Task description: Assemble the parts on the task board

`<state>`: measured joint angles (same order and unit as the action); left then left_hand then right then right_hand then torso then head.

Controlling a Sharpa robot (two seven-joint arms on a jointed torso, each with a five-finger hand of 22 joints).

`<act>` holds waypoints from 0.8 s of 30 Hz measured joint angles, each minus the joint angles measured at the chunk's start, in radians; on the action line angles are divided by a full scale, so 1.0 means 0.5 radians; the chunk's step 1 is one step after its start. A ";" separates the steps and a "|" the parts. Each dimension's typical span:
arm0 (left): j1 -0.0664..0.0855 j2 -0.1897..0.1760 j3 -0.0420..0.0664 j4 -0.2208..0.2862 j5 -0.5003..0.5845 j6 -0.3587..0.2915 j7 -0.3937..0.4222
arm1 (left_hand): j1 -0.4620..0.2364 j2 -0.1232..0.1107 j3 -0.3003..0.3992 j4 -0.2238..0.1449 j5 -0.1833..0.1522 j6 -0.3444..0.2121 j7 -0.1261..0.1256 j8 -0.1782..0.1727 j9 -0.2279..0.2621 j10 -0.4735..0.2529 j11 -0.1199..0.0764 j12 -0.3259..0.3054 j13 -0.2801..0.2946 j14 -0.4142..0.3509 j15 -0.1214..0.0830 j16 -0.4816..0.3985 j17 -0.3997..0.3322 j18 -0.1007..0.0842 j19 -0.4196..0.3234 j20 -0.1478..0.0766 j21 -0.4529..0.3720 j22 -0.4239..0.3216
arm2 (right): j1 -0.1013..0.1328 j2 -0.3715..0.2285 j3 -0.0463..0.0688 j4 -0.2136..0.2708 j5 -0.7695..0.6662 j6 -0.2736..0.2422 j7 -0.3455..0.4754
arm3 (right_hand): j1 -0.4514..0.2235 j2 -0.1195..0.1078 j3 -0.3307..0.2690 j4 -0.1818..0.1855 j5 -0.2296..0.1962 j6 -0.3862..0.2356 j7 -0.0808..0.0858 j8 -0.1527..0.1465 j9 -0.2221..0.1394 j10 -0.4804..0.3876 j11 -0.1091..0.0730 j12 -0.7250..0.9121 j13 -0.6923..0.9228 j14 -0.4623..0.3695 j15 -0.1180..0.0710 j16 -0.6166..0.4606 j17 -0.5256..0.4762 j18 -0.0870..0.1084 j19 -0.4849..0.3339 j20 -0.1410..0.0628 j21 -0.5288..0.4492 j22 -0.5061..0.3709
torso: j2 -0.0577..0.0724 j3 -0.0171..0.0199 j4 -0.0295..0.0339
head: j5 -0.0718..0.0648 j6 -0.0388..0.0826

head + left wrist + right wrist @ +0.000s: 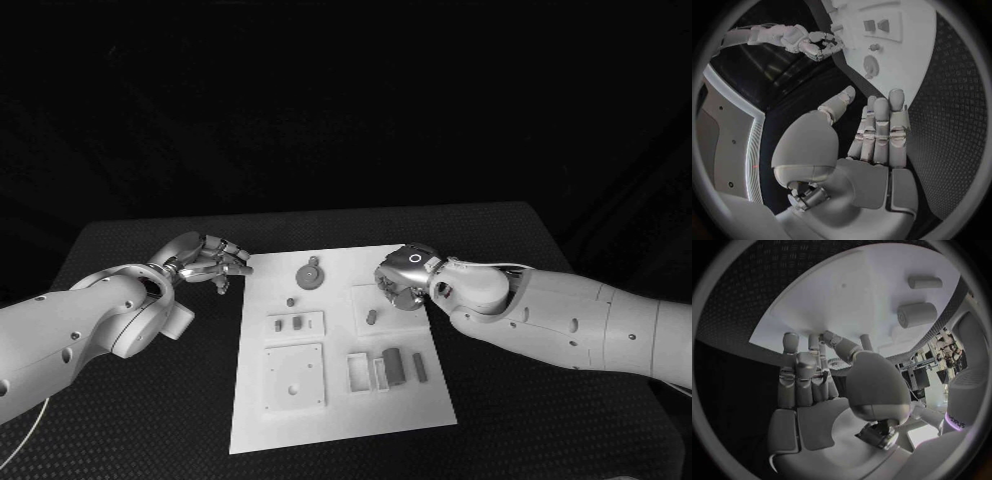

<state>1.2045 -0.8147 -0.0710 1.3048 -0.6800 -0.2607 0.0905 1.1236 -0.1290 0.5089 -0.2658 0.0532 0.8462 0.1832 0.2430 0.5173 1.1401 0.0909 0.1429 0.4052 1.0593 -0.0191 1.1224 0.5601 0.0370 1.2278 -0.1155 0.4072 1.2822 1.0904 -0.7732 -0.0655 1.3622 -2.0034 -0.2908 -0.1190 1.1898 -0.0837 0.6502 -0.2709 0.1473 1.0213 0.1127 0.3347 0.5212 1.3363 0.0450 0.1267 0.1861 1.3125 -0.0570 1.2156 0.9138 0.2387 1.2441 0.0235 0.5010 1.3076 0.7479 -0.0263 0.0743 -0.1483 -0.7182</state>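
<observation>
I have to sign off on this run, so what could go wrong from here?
1. The right hand is down at the task board's right-side panel, most likely holding a part; moving away it might knock the small part beside it.
2. The left hand sits off the board, near its edge; sweeping in could shift the board.

one task board (pixel 335 420), two hands (pixel 209 258) (pixel 407 272), several small parts (pixel 307 273)
</observation>
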 measured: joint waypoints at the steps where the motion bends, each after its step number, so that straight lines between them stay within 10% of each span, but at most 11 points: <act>1: 0.000 0.000 0.000 0.000 0.000 0.000 0.000 | 0.000 0.000 0.000 0.000 0.000 0.000 0.000 0.000 0.000 0.000 0.000 0.000 0.000 0.000 0.000 0.000 0.000 0.000 0.000 0.000 0.000 0.000 | -0.001 -0.001 0.000 0.001 -0.002 -0.003 -0.002 | 0.000 0.000 0.000 0.000 0.000 0.003 0.000 0.002 0.002 0.006 -0.001 0.000 0.003 0.002 -0.002 0.000 0.000 0.000 0.000 0.000 0.000 0.000 | 0.000 0.0000 0.000 | 0.000 0.000; 24: 0.000 0.002 0.000 -0.009 -0.007 0.000 -0.001 | 0.000 0.000 -0.005 -0.005 0.000 -0.012 0.001 0.000 0.000 0.000 0.000 0.007 0.001 0.000 0.000 0.001 0.000 -0.001 0.004 -0.004 -0.001 0.000 | -0.025 -0.054 0.023 0.087 -0.012 -0.032 -0.052 | 0.003 0.002 0.002 -0.013 -0.002 0.033 -0.017 0.005 0.013 0.033 -0.016 -0.001 0.040 -0.002 -0.019 0.008 -0.004 0.000 0.011 -0.004 0.016 0.000 | -0.001 0.0000 -0.002 | 0.002 0.007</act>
<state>1.2044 -0.8138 -0.0710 1.3002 -0.6835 -0.2605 0.0900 1.1236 -0.1290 0.5062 -0.2686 0.0533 0.8400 0.1840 0.2430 0.5175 1.1399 0.0910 0.1465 0.4058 1.0591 -0.0189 1.1228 0.5601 0.0366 1.2301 -0.1175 0.4069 1.2822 1.0780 -0.8001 -0.0539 1.4055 -2.0092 -0.3067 -0.1451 1.1914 -0.0829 0.6514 -0.2774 0.1463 1.0380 0.1044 0.3371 0.5277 1.3530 0.0372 0.1265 0.2063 1.3114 -0.0667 1.2196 0.9119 0.2387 1.2495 0.0217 0.5092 1.3075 0.7476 -0.0263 0.0735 -0.1475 -0.7149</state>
